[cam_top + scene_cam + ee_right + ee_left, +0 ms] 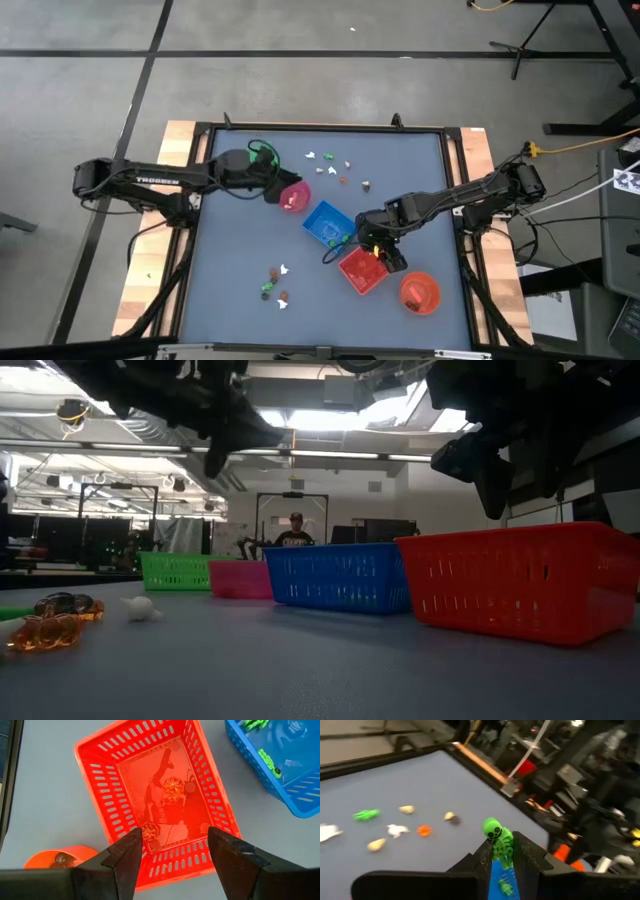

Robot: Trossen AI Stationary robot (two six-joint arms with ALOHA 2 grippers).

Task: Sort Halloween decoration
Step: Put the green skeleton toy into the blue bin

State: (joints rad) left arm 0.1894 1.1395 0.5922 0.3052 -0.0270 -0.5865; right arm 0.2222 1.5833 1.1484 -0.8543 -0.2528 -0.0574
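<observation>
Left gripper [501, 862] above table near pink bowl [294, 197], fingers pinched narrow on green skeleton figure [498, 841]; loose trinkets [336, 168] scattered at table's far side, another cluster [275, 284] near front edge; blue tray [328, 224] mid-table, green pieces inside; right gripper [172, 851] over red tray [160, 800], fingers wide apart, nothing held, orange pumpkins [172, 786] in tray; orange bowl [420, 292] just right

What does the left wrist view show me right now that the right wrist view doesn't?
Only the left wrist view: the left claw shut on a green skeleton, with loose trinkets on the table beyond. Only the right wrist view: the open right claw above the red tray holding orange trinkets, and the orange bowl. Both: the blue tray.
</observation>
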